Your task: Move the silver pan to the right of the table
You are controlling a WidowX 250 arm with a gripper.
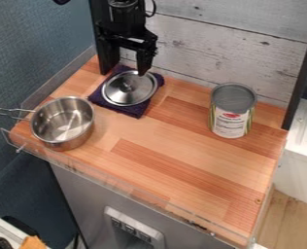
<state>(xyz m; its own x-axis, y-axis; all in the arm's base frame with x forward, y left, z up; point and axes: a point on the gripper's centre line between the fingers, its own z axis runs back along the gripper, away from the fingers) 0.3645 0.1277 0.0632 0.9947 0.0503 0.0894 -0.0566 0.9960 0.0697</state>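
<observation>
A black gripper, its fingers parted and holding nothing, hangs at the back of a wooden counter, over the metal lid on a dark purple cloth. The silver pan, Monday's main subjectA black gripper, its fingers parted and holding nothing, hangs at the back of a wooden counter, above a metal lid on a dark purple cloth. The silver pan stands upright to the gripper's left as the camera sees it and nearer the viewer, its wire handle pointing farther away from the gripper. Reaching it likely calls for a move left and forward, before a carry back past the gripper's present place toward the side where a can stands
</observation>
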